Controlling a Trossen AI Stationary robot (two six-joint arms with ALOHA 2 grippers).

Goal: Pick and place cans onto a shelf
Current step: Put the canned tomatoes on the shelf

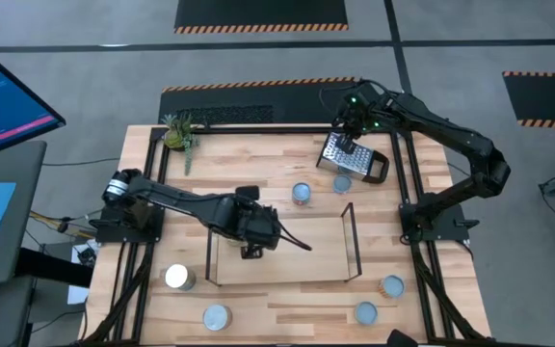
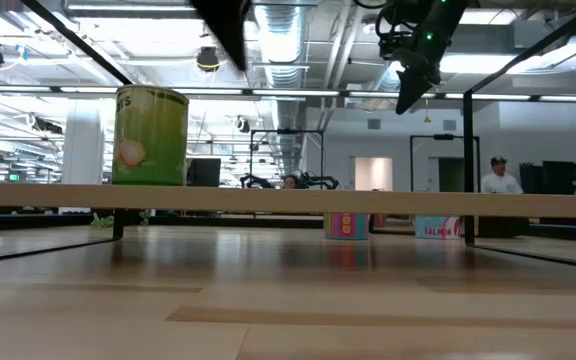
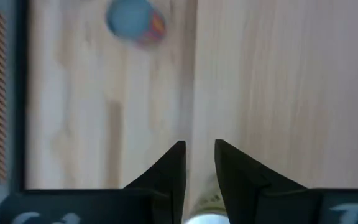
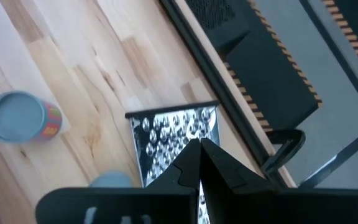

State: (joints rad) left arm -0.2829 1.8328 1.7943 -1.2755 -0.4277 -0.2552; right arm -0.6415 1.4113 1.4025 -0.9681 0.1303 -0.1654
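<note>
The shelf (image 1: 351, 241) is a thin black wire frame with a light wooden board (image 2: 288, 197), standing mid-table. A green-yellow labelled can (image 2: 151, 135) stands upright on that board; in the high view my left arm hides it. My left gripper (image 1: 258, 238) hovers over the shelf's left part, its fingers (image 3: 200, 152) a narrow gap apart. It is above the can and just beside it (image 2: 226, 35). My right gripper (image 1: 347, 143) is shut and hovers over the perforated grater (image 4: 173, 134) at the far right. Other cans stand on the table (image 1: 302, 194), (image 1: 343, 183).
More cans stand near the front edge (image 1: 179, 278), (image 1: 217, 316), (image 1: 366, 312), (image 1: 391, 285). A small potted plant (image 1: 177, 132) stands at the far left corner. The black table frame (image 1: 152, 154) runs along the sides. A person (image 2: 496, 175) shows far off in the room.
</note>
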